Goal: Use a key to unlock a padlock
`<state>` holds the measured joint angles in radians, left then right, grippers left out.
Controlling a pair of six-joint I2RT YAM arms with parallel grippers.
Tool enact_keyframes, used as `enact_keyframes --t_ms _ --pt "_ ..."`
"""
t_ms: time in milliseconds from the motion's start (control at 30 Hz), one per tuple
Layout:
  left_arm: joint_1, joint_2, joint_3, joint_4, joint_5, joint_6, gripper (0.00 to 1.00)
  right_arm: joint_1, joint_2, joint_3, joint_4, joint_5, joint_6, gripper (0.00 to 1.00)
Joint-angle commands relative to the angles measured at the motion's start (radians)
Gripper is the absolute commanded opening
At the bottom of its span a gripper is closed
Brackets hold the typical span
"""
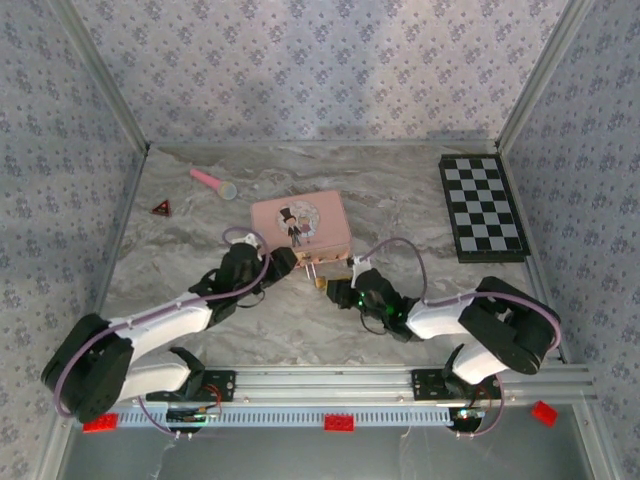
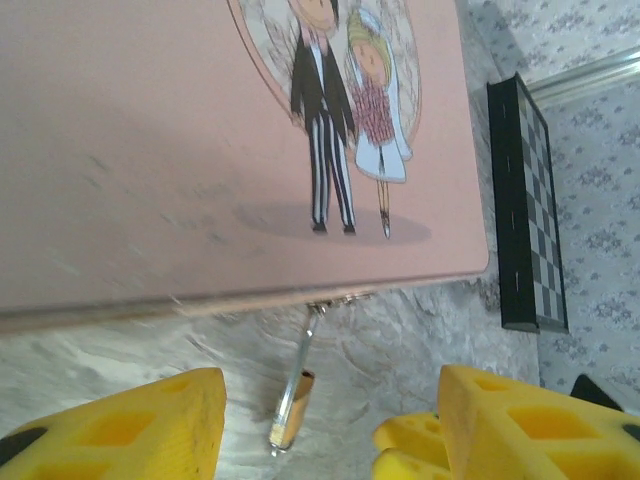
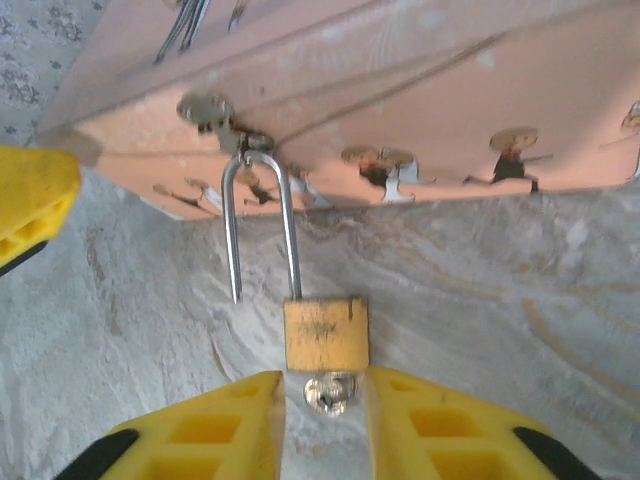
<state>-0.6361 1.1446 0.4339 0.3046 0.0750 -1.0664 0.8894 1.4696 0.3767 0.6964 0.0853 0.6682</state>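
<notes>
The marble table (image 1: pixel 170 255) is sitting hemmed in by patterned walls (image 1: pixel 300 60) on the left, far and right. Bare room is running along its left side, past a pink microphone (image 1: pixel 213 181) and a red triangle (image 1: pixel 160 207). The left gripper (image 2: pixel 330 388) is hovering at the near edge of the pink tin (image 1: pixel 300 222), jaws standing wide and holding nothing, with the padlock (image 3: pixel 325 333) lying to their right untouched. The right wrist view is showing what the left one is not. The shackle (image 3: pixel 291 245) is hooking through the tin's hasp with one leg free of the brass body, and the key (image 3: pixel 328 392) is sitting in the keyhole. The right gripper (image 3: pixel 322 378) is flanking the key, jaws narrowly parted and just clear of it. A chessboard (image 1: pixel 483 207) is lying along the right wall.
</notes>
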Motion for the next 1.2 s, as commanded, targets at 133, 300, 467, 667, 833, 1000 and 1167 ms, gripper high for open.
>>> enact_keyframes --t_ms 133,300,467,667,833,1000,1167 --pt "0.123 -0.201 0.187 -0.489 0.026 0.337 0.66 -0.096 -0.056 0.157 -0.284 -0.192 -0.015 0.37" --pt "0.218 -0.170 0.220 -0.554 0.061 0.409 0.69 -0.119 -0.023 0.200 -0.301 -0.236 -0.006 0.39" --pt "0.315 -0.061 0.222 -0.485 0.187 0.438 0.69 -0.139 0.047 0.219 -0.259 -0.267 0.089 0.41" --pt "0.328 0.075 0.279 -0.471 0.237 0.526 0.69 -0.142 0.133 0.258 -0.237 -0.274 0.123 0.43" --pt "0.327 0.169 0.280 -0.395 0.310 0.501 0.67 -0.142 0.195 0.284 -0.211 -0.269 0.144 0.52" --pt "0.285 0.206 0.286 -0.397 0.275 0.477 0.65 -0.127 0.243 0.322 -0.224 -0.270 0.137 0.53" --pt "0.239 0.216 0.271 -0.370 0.257 0.434 0.64 -0.119 0.271 0.315 -0.201 -0.270 0.152 0.52"
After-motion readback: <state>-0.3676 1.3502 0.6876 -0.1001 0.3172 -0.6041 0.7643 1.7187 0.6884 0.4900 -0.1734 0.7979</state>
